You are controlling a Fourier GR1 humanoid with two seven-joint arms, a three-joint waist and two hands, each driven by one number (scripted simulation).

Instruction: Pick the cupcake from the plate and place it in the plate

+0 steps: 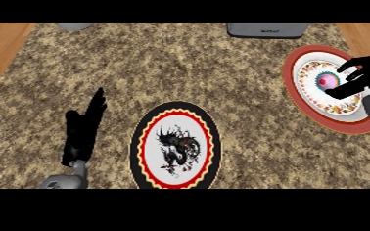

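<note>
**mossy_k:** So where's this at? The small pink-topped cupcake (328, 81) is sitting in the middle of the white plate with the red rim and the patterned gold-and-red inner ring (307, 94), over at the right edge of the speckled brown granite counter (188, 68). The robot's black right hand (353, 78) comes in from the right, with its fingers curled in on both sides of the cupcake. Looks like a grasp closing on it, not a lift.

**tinpot:** Agreed, I'd call it early. The cupcake looks like it's on its plate, so nothing's been carried anywhere. What's left is basically everything after the grab: lift, swing over to the black-rimmed round plate with the red scalloped ring and dark dragon-like print (175, 146) near the bottom centre, set it down, let go. That plate has nothing on it.

**mossy_k:** Left hand (81, 134) is parked at lower left, fingers straight and pointing up, holding nothing. Just resting.

**tinpot:** Stuff I can't make out: whether the right fingers actually touch the cupcake or just bracket it, since they cover part of it. The right forearm is cut off by the edge, and so is the red plate's far side. Two grey things at the top, a dark grey boxy one (266, 29) and a lighter grey corner (75, 26), are both cropped, no clue what they are.
</note>
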